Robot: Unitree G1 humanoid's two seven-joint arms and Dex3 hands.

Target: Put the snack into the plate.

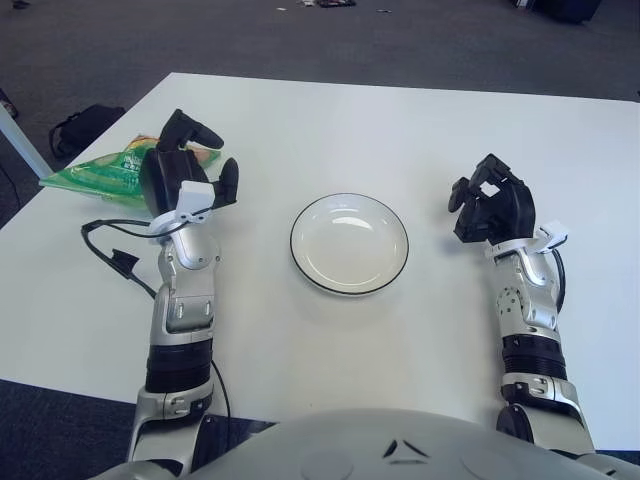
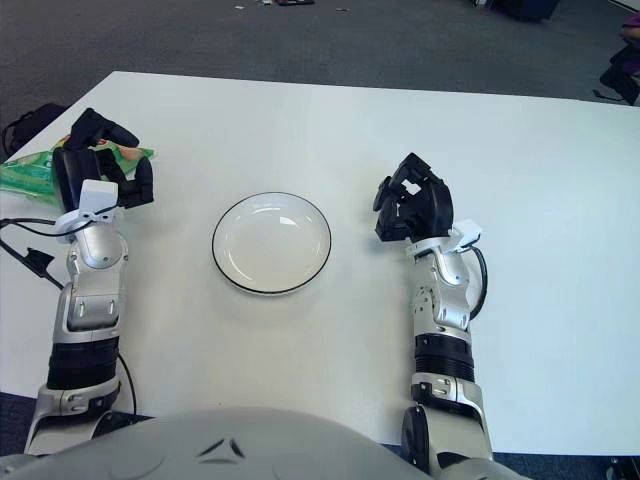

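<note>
A green snack bag [image 1: 100,172] lies flat on the white table near its left edge; it also shows in the right eye view [image 2: 28,170]. My left hand [image 1: 190,165] is just right of the bag and partly in front of it, fingers spread, holding nothing. A white plate with a dark rim [image 1: 349,243] sits empty in the middle of the table, to the right of my left hand. My right hand [image 1: 490,205] is to the right of the plate, fingers loosely curled and empty.
A black cable [image 1: 115,255] runs along the table by my left forearm. A dark bag [image 1: 85,125] sits on the floor beyond the table's left edge. The white table [image 1: 400,130] stretches far behind the plate.
</note>
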